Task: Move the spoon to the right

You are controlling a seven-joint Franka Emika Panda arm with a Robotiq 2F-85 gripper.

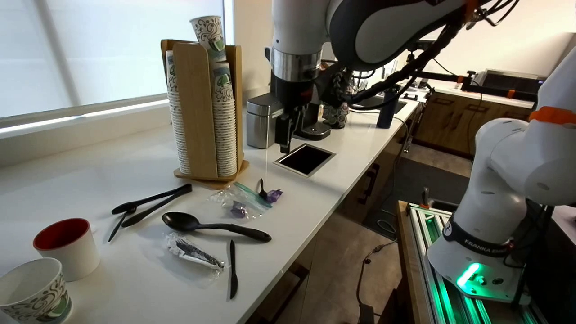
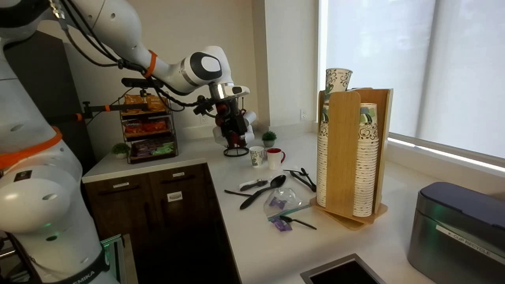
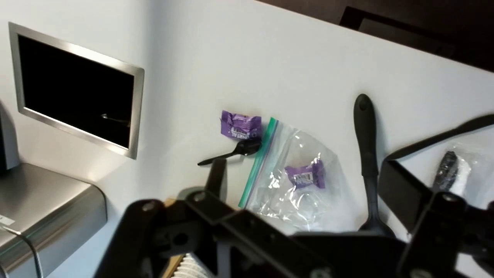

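In an exterior view, the large black spoon [image 1: 216, 226] lies on the white surface [image 1: 301, 211], its broad bowl toward the crossed black utensils [image 1: 144, 202] and its handle toward the front edge. It rests between a clear plastic bag [image 1: 246, 200] and a crinkled packet [image 1: 191, 249] with something black inside; a slim black utensil [image 1: 232, 270] has its tip close to the handle. The hand [image 1: 287, 139] hangs pointing down near a metal-framed hole [image 1: 291, 169], well apart from the spoon. A wooden stand [image 1: 193, 112] full of stacked cups [image 1: 225, 139] is near the bag.

In an exterior view that takes in a snack rack [image 2: 154, 158], the spoon lies at a slant, its bowl end nearer a red-handled mug [image 2: 275, 161] and a paper cup [image 2: 257, 157]. The hand shows against a dark, busy patch, so its shape is hard to judge from here.

In the wrist view, the hand is released: its 2 fingers [image 3: 217, 175] are spread far apart above the surface. The bag and the spoon's handle show in the gap between them, lower down; the bowl is mostly hidden behind the hand. A small black spoon [image 3: 247, 147] and a purple wrapper [image 3: 241, 125] lie at the bag's teal edge, and a 2nd purple wrapper [image 3: 307, 176] lies inside the bag.
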